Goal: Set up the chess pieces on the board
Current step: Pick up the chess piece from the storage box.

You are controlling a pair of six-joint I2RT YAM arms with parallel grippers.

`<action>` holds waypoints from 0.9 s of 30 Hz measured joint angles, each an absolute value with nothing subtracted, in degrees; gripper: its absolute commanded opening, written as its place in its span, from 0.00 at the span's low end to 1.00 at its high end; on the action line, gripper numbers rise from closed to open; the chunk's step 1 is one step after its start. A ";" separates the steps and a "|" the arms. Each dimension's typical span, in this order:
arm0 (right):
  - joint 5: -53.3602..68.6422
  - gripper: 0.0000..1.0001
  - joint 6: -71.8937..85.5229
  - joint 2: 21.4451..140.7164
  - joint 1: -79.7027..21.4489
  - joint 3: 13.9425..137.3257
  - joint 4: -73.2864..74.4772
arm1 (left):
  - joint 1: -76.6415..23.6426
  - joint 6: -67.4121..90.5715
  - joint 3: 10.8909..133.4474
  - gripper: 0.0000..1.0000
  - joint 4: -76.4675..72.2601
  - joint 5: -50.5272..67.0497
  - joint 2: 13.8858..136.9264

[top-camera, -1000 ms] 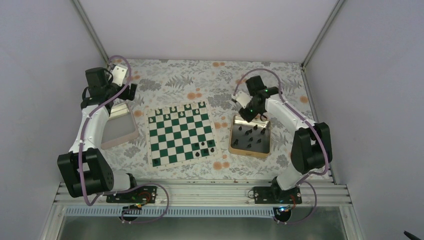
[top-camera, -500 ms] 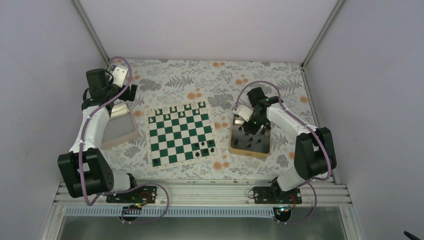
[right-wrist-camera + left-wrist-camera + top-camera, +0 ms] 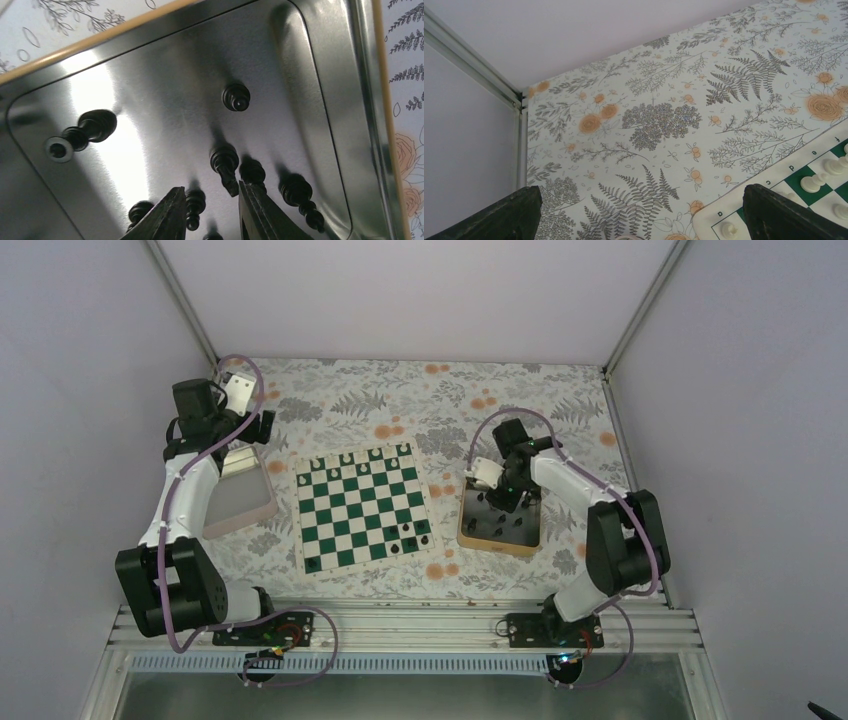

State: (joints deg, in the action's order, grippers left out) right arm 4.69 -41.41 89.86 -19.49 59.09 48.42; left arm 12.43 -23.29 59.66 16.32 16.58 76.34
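- Left gripper (image 3: 639,222): jaws wide apart, nothing between them; hangs above a flowered tablecloth (image 3: 659,120).
- Pink-rimmed tray (image 3: 240,527): on the near side of the left gripper, partly under its arm; contents cannot be told.
- Board (image 3: 360,508): between the two grippers. White pieces (image 3: 345,458) line its far edge. A few black pieces (image 3: 407,535) stand on its near rows, most towards the right gripper.
- Gold tray (image 3: 497,547): directly under the right gripper. Holds several black pieces, one standing left of the fingers.
- Right gripper (image 3: 209,190): jaws parted, low in the tray; one black piece stands in the gap, unclamped.
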 measured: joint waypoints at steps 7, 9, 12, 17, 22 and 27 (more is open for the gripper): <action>3.22 0.30 -42.26 91.64 -19.49 59.09 46.65 | 12.43 -23.29 59.66 1.00 16.32 16.58 76.34; 2.85 0.30 -42.39 91.98 -19.49 59.09 46.06 | 12.43 -23.29 59.66 1.00 16.34 16.58 76.34; 2.46 0.30 -42.41 92.71 -19.46 59.09 45.71 | 12.43 -23.29 59.66 1.00 16.32 16.60 76.34; 2.20 0.28 -42.44 94.26 -19.46 59.09 45.12 | 12.43 -23.29 59.66 1.00 16.34 16.58 76.34; 2.22 0.20 -42.48 94.72 -19.46 59.09 44.99 | 12.43 -23.29 59.66 1.00 16.34 16.60 76.34; 2.20 0.08 -42.92 94.72 -19.46 59.09 44.97 | 12.43 -23.31 59.66 1.00 16.34 16.62 76.34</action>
